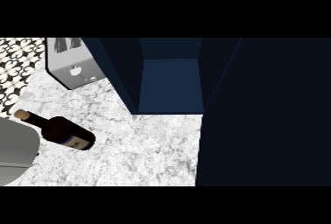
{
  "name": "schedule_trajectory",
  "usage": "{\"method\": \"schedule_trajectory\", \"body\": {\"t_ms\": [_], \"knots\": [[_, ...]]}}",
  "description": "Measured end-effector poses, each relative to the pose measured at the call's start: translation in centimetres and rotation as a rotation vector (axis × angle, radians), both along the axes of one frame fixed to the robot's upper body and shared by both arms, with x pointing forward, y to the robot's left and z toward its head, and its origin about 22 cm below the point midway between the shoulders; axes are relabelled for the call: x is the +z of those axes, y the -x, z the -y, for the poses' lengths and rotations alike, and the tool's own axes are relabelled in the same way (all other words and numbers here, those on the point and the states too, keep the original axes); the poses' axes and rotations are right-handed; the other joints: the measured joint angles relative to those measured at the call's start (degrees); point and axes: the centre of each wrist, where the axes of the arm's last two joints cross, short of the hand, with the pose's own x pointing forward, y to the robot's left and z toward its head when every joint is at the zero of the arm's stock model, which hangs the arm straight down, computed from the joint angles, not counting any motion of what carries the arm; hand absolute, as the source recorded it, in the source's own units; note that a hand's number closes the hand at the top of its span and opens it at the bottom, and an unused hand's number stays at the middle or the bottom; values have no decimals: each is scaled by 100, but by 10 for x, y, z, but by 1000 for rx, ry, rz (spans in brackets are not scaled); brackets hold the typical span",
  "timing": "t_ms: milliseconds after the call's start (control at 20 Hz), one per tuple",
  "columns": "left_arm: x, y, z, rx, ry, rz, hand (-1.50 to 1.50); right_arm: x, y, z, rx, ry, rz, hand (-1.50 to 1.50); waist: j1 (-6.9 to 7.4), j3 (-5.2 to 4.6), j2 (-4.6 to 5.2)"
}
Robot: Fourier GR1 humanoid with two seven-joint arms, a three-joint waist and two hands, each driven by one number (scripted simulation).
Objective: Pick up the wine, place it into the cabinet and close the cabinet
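The wine bottle (61, 131) is dark with a tan cork and a small label near its base. It stands on the marble counter (149, 148) at the left, its neck pointing to the upper left of the view. The dark blue cabinet (171, 83) is open at the back middle, and its inside shows nothing. Its side wall (119, 74) angles out on the left, and a large door panel (258, 118) covers the right of the view. A grey forearm (14, 148) comes in at the lower left, just beside the bottle. Neither hand shows.
A silver toaster (72, 61) stands at the back left, next to the cabinet's left side wall. A patterned tile wall (16, 65) runs along the far left. Bare marble lies between the bottle and the cabinet opening.
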Motion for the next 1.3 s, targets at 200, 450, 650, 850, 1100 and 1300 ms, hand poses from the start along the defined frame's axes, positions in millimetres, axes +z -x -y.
{"method": "schedule_trajectory", "body": {"t_ms": [200,450,650,850,1100,1300], "knots": [[-13,-17,-5,-1,-15,-31,-150,5,-3,2,-13,9,7,-150,-7,0,4],[-28,-29,-12,-14,-50,-70,-150,8,-3,3,-21,11,14,-150,-6,28,-14],[-36,-33,-11,-26,-122,-74,-150,7,-2,3,-18,12,9,-150,2,84,-46],[-49,-37,-8,-31,-142,-86,-150,8,-3,3,-12,19,10,-150,-13,95,-49],[-65,-40,-9,-7,-169,-95,-150,11,-5,-2,4,17,7,-150,-10,138,-69],[-70,-41,-9,41,-203,-82,-150,12,-6,-2,0,18,12,-150,-36,166,-79]]}}
